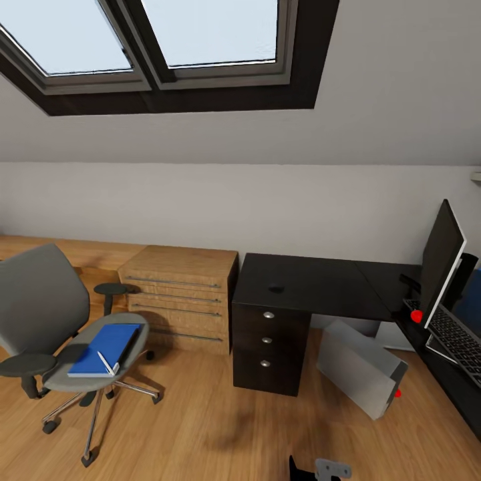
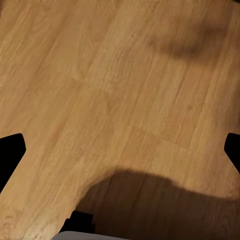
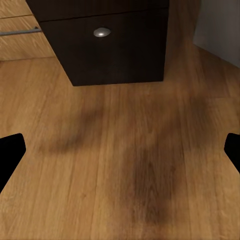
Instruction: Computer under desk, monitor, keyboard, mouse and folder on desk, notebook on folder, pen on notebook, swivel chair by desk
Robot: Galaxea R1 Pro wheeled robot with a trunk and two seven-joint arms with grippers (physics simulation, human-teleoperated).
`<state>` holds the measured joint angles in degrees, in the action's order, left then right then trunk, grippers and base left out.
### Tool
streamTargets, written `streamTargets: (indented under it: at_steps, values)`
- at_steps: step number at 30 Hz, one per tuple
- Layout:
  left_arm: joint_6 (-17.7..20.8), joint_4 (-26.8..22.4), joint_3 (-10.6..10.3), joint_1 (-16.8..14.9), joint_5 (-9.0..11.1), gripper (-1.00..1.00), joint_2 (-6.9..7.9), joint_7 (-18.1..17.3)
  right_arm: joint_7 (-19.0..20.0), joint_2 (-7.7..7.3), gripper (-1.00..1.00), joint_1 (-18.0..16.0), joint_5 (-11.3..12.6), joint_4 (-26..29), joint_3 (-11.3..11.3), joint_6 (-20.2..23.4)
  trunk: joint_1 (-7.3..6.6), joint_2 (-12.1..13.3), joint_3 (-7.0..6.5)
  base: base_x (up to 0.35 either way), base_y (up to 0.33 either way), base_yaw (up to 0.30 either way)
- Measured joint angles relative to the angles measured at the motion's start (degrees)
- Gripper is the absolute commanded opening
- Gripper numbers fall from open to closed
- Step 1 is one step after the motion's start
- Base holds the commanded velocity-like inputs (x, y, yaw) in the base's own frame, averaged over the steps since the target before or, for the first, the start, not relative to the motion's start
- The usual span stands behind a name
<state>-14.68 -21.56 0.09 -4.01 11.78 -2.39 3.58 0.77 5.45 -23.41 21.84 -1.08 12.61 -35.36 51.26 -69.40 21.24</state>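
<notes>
Folder (image 1: 107, 347) first, I think, because it lies flat on the seat of the swivel chair (image 1: 40, 300), way over at about ten o'clock from where the robot stands. It is bright blue. Its long side runs from near the front edge of the seat back toward the chair's left armrest, so it slants. A thin pale thing lies on its near corner; I cannot tell what it is.

Both arms hang low over the bare wood floor (image 1: 200, 427). The left gripper (image 2: 120, 150) has its two black fingers spread wide apart with nothing between them. The right gripper (image 3: 120, 150) is the same, fingers wide apart, empty, and it looks toward the dark drawers of the desk (image 1: 300, 287).

The chair is on the robot's left side, so I think the left arm is the nearer one for the folder. It is well apart from it now, so the robot would have to roll closer.

The desk is at twelve o'clock. The mouse (image 1: 276, 288) sits on its black top. The monitor (image 1: 441, 260) and keyboard (image 1: 457, 341) are at about two o'clock. The computer (image 1: 361, 367) leans on the floor beside the drawers, at about two o'clock.
</notes>
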Motion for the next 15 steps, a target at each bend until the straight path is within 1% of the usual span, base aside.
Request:
streamTargets:
  at_steps: [5,6,8,10,11,13,14,15]
  values:
    - [-0.1,0.0,0.0,0.0,0.0,1.00,0.03,0.0,0.0,-0.01,1.00,0.0,0.0,0.0,0.0,0.0,0.00,0.0,0.00,0.000,0.000,0.000]
    - [-1.2,-0.9,0.0,0.0,-0.1,1.00,0.07,0.5,-0.1,0.04,1.00,0.0,-0.1,0.6,0.3,-0.4,0.00,0.0,0.00,0.000,0.000,0.000]
    - [-1.3,-2.6,0.0,0.0,-0.1,1.00,0.12,0.9,-0.3,0.08,1.00,0.0,-0.1,1.1,0.5,-0.6,0.00,0.0,0.00,0.000,0.000,0.000]
    - [-1.1,-5.6,0.0,0.0,-0.1,1.00,0.15,1.3,-0.8,0.10,1.00,-0.1,0.0,2.5,0.6,-0.7,0.00,0.0,0.00,0.000,0.000,0.000]
    - [-0.1,-9.5,0.0,0.0,-0.2,1.00,0.24,1.9,-1.8,0.08,1.00,-0.2,0.0,4.7,0.7,-0.6,0.00,0.0,-0.02,0.000,0.000,0.000]
    - [2.6,-14.0,0.0,0.0,-0.2,1.00,0.38,2.7,-3.2,0.04,1.00,-0.3,0.1,7.6,0.7,-0.3,0.00,0.0,-0.01,0.000,0.000,0.000]
    - [7.2,-18.5,0.1,0.0,-0.3,1.00,0.49,3.5,-4.9,-0.01,1.00,-0.5,0.2,10.7,0.8,0.4,0.00,0.0,-0.02,0.000,0.000,0.000]
    - [10.2,-21.1,0.1,0.0,-0.3,1.00,0.53,3.9,-5.9,-0.06,1.00,-0.5,0.3,12.5,0.7,1.0,0.00,0.0,-0.01,0.000,0.000,0.000]
